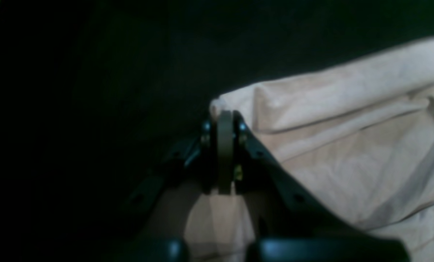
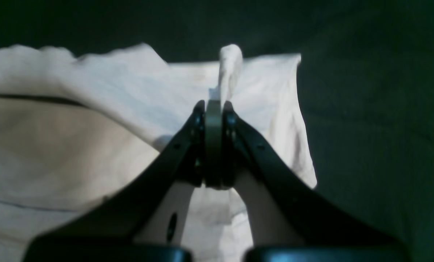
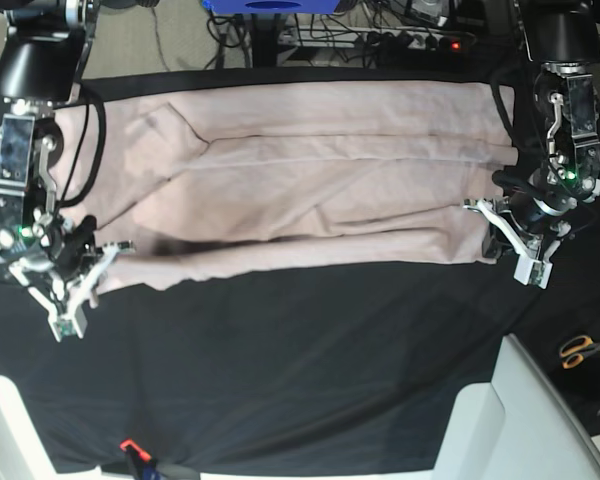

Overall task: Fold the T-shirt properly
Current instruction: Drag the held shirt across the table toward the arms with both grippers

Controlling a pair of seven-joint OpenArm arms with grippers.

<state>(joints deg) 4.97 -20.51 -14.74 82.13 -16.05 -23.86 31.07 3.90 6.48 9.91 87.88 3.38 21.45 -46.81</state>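
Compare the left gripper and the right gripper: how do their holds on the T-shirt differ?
The left gripper pinches a corner at the edge of the T-shirt, with only a small bit of cloth past its tips; the right gripper holds a bunched tuft that stands up beyond its tips. In the base view, the left gripper is at the shirt's right end, the right gripper at its left end. Both are shut on the cloth.

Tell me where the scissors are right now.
In the base view, the scissors lie at the far right edge, on the black tablecloth, below the left gripper.
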